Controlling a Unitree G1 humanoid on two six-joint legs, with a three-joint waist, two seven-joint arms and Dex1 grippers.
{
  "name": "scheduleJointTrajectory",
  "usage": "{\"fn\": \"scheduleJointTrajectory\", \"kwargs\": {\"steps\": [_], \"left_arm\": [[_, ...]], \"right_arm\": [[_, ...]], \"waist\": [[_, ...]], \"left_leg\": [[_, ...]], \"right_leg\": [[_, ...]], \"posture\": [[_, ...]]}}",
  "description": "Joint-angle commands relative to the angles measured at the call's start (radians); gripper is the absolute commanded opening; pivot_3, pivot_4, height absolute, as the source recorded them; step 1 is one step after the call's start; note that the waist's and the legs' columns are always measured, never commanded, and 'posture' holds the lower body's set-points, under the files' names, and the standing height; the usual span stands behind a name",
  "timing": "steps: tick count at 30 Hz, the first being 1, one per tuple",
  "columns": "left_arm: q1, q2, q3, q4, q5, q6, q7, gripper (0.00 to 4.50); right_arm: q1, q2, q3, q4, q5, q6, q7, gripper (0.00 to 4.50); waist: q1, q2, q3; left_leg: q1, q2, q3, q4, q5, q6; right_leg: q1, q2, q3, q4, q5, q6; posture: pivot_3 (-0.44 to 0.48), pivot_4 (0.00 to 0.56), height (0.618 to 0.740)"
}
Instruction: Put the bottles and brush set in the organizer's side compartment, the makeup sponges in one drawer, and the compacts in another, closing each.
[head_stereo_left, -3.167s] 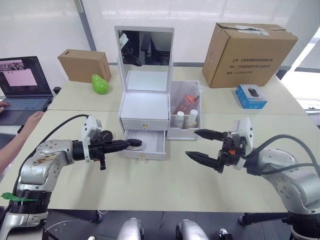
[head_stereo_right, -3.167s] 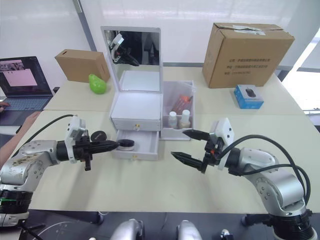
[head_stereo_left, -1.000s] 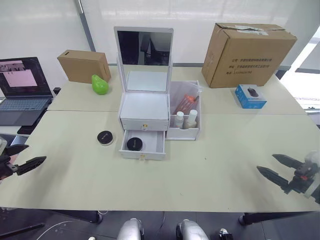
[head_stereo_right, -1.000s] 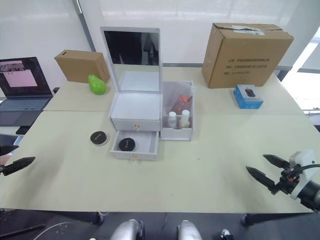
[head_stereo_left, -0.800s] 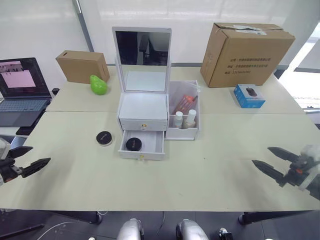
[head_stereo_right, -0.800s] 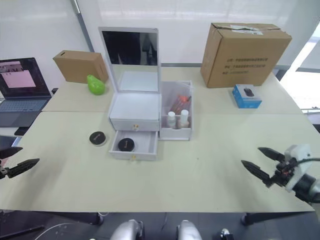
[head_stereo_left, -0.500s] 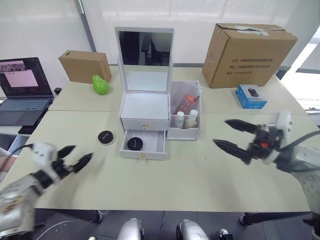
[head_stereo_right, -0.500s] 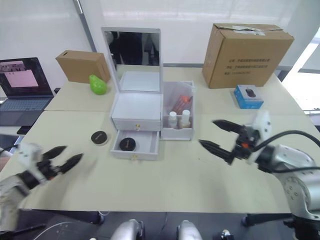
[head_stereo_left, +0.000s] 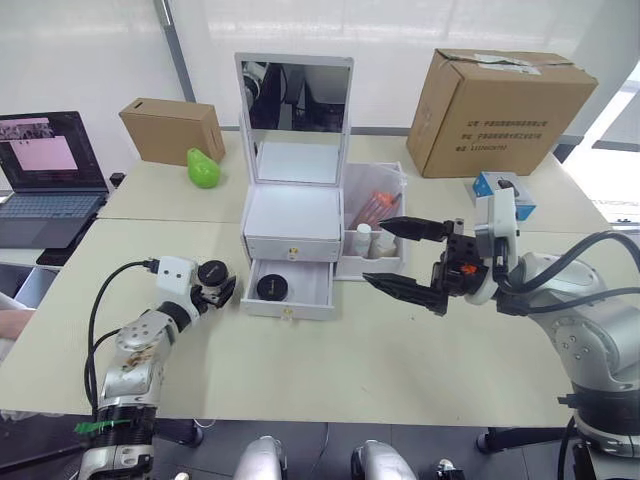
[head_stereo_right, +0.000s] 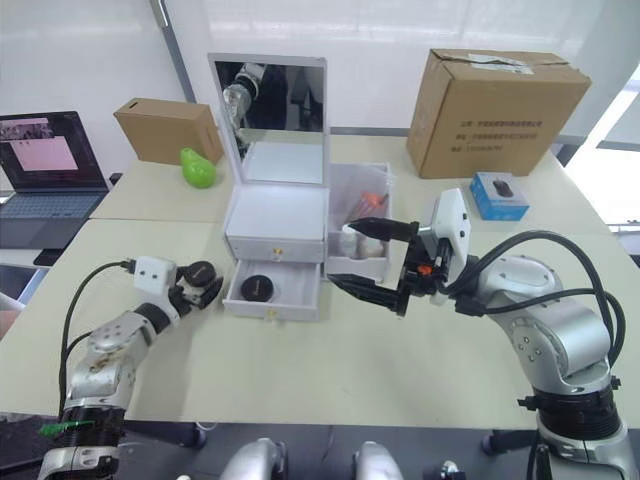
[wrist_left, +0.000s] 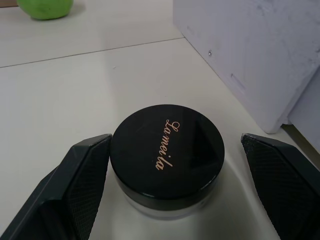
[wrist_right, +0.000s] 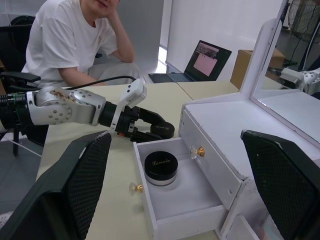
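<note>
**Left gripper straddles the loose compact**

Your left gripper (wrist_left: 165, 200) is spread wide around a round black compact (wrist_left: 167, 150) lying flat on the pale desk (head_stereo_left: 330, 370), lid up, partly hidden in head views. Your right gripper (head_stereo_left: 395, 255) gapes wide near the white plastic organizer (head_stereo_left: 292, 220); its lower drawer (wrist_right: 182, 197) holds a second compact (wrist_right: 161, 167).

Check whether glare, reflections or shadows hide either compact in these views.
Left wrist view: the outer compact on the table has a faint sheen on its lid, lettering readable, soft shadow beneath. Right wrist view: the stowed compact in the open drawer is evenly lit. Left eye view: the mirror reflects the room, hiding neither.
</note>
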Motion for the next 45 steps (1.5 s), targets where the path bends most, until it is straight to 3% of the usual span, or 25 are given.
{"fn": "scheduleJointTrajectory", "kwargs": {"steps": [1,5,11,20,28,32,36,40,45], "left_arm": [[-0.026,-0.003,0.001,0.011,0.015,-0.015,0.034,4.42],[-0.029,-0.016,-0.002,-0.003,0.001,0.002,0.036,4.42],[-0.025,-0.028,0.016,-0.033,-0.032,-0.002,0.026,2.92],[0.001,-0.001,0.064,-0.098,-0.077,-0.024,0.011,2.91],[0.126,0.166,0.094,-0.388,-0.274,0.024,-0.285,2.91],[0.145,0.249,0.022,-0.488,-0.336,0.116,-0.403,2.91],[0.071,0.263,-0.120,-0.544,-0.328,0.195,-0.441,2.91],[0.008,0.218,-0.245,-0.526,-0.263,0.217,-0.410,2.91],[-0.032,0.139,-0.302,-0.507,-0.216,0.232,-0.335,2.91]], "right_arm": [[-0.012,0.003,-0.002,-0.030,0.006,-0.006,0.000,4.50],[-0.011,0.008,0.004,-0.037,0.001,-0.007,-0.005,4.50],[-0.005,0.010,0.015,-0.032,-0.008,-0.017,-0.007,4.50],[-0.002,0.023,0.030,-0.023,-0.027,-0.021,-0.006,4.50],[0.008,0.025,0.029,-0.020,-0.040,-0.017,-0.006,4.50],[0.007,0.025,0.031,-0.007,-0.046,-0.020,0.000,4.50],[0.006,0.029,0.035,0.000,-0.053,-0.021,0.005,4.50],[0.009,0.031,0.034,-0.007,-0.053,-0.017,0.002,4.50],[0.019,0.026,0.021,-0.028,-0.045,-0.006,-0.013,4.50]], "waist": [[-0.001,0.000,0.000],[-0.001,0.000,0.000],[0.001,0.000,0.000],[0.000,0.000,0.000],[-0.005,0.001,0.000],[-0.002,0.001,0.001],[0.003,0.001,0.001],[0.000,0.001,0.001],[-0.003,0.002,0.001]], "left_leg": [[0.000,0.000,0.000,0.000,0.000,0.000],[0.000,0.000,0.000,0.000,0.000,0.000],[0.000,0.000,0.000,0.001,0.000,0.000],[0.000,0.000,0.000,0.001,0.000,0.000],[0.000,0.001,0.001,-0.001,0.000,0.000],[0.000,0.001,0.001,-0.001,0.000,0.000],[0.000,0.000,0.001,-0.001,0.000,0.000],[0.000,0.000,0.001,-0.001,0.000,0.000],[0.000,0.000,0.000,-0.001,0.000,0.000]], "right_leg": [[0.000,0.000,0.000,0.000,0.000,0.000],[0.000,0.000,0.000,0.000,0.000,0.000],[0.000,-0.001,0.000,0.000,0.000,0.000],[0.000,0.000,0.000,0.000,0.000,0.000],[0.000,-0.001,0.000,0.000,0.000,-0.001],[0.000,-0.002,0.000,-0.001,0.000,-0.001],[0.000,-0.002,0.000,-0.001,0.000,-0.001],[0.000,-0.001,0.000,-0.001,0.000,0.000],[0.000,0.002,0.001,-0.001,0.000,0.000]], "posture": [[0.000,0.150,0.740],[0.000,0.150,0.740],[0.000,0.150,0.740],[0.000,0.150,0.740],[0.000,0.150,0.740],[0.000,0.150,0.740],[0.000,0.150,0.740],[0.000,0.150,0.740],[0.000,0.150,0.740]]}}
